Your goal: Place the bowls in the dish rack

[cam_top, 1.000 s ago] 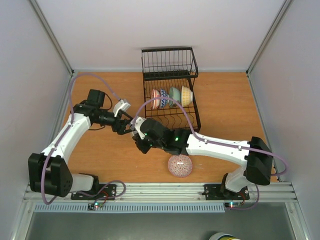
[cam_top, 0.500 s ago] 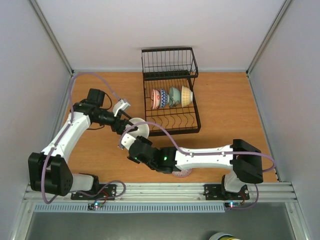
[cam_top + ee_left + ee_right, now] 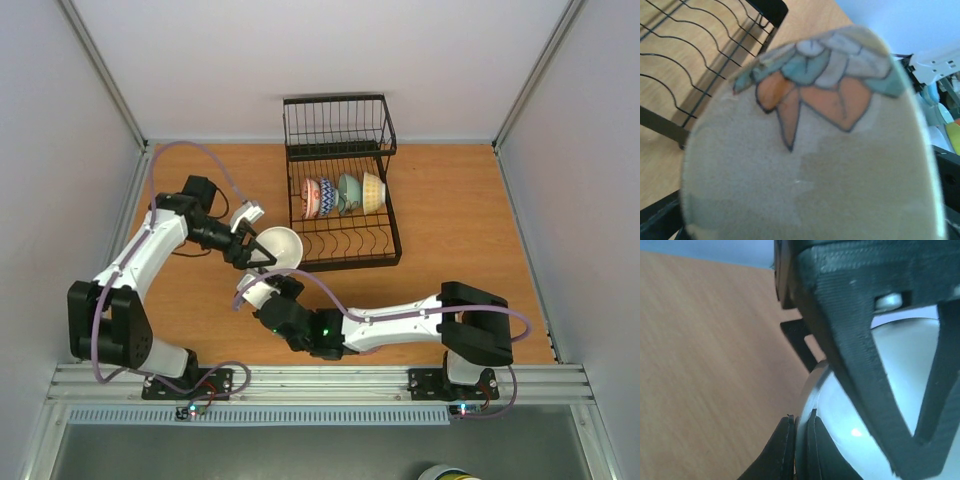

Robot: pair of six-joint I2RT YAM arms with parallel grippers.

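Working over a wooden worktop [image 3: 450, 220], with the dish rack [image 3: 345, 215] standing at its far middle and carrying four bowls [image 3: 347, 188] on edge in one far row, the nearer tines lying free. Holding a fifth, the beige bowl [image 3: 279, 246], up off the worktop just left of the rack's near-left corner, its mouth showing upward. Reaching in from the left with the left hand [image 3: 258, 252], open around the bowl's wall. Gripping it from the near side with the right hand [image 3: 262, 286], pinched on the bowl's near rim. Judging from this, needing only a short carry to the right and slightly far to reach the free tines, with the bowl turned on edge. Showing only a plain pale inside from above. Showing in the left wrist view the outside, beige with a blue and orange petal band, and the rack's tines beyond. Showing in the right wrist view the right hand's fingertips [image 3: 784, 452] sitting on either side of the rim, seemingly pinched together on it.
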